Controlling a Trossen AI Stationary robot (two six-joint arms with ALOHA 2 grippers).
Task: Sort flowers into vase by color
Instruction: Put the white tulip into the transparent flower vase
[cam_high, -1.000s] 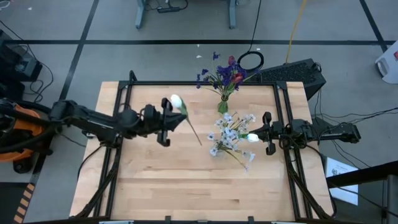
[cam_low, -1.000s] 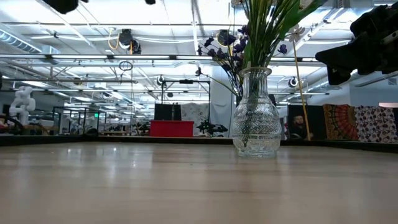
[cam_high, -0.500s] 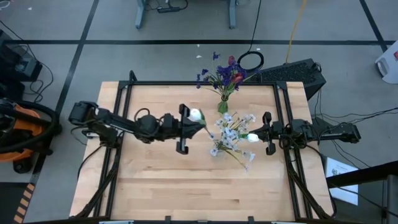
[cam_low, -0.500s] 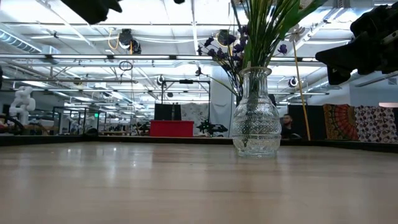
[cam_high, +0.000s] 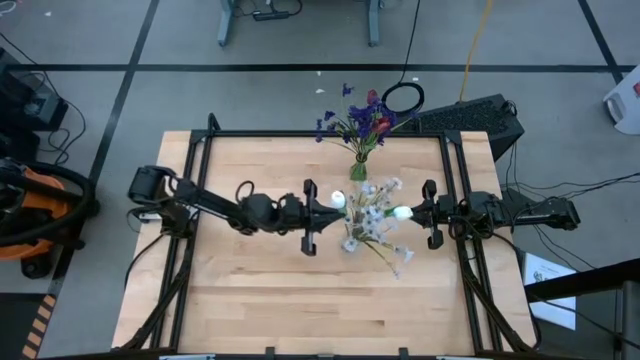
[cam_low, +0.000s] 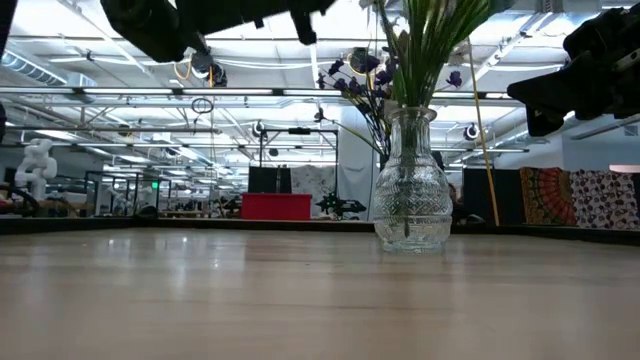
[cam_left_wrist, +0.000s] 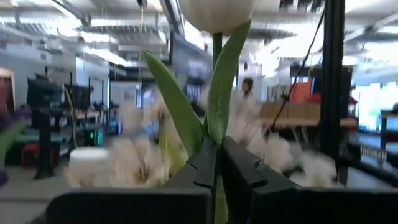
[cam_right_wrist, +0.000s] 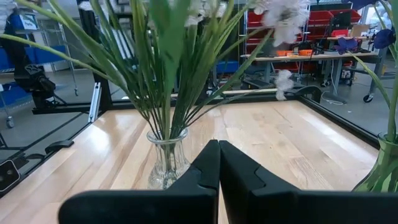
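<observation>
Left tool (cam_high: 322, 206) reaches in over the middle of the wooden worktop (cam_high: 250, 290), just beside the clear glass vase (cam_high: 360, 225) that holds the white sprays. Its fingers (cam_left_wrist: 208, 163) are clamped on the green stem of a white tulip (cam_high: 338, 199); in the left wrist view the stem and a long leaf rise from between the fingers to the pale bud above. The bud sits at the left edge of the white bunch (cam_high: 375, 205), touching or nearly touching the outer blossoms; cannot tell which.

Right tool (cam_high: 418, 213) hangs on the other side of the same vase, fingers (cam_right_wrist: 214, 163) pressed together with nothing between them. A small white blossom (cam_high: 400, 212) lies just off its tip; contact unclear.

Second vase (cam_high: 358, 170) stands at the far edge of the worktop, well behind the first, with purple-blue sprays (cam_high: 345, 122) and a dark red bud (cam_high: 380, 125).

Low view: one glass vase (cam_low: 411, 190) upright on the worktop, green stems (cam_low: 432, 45) fanning out of its neck, purple blooms (cam_low: 355, 70) showing behind it.
</observation>
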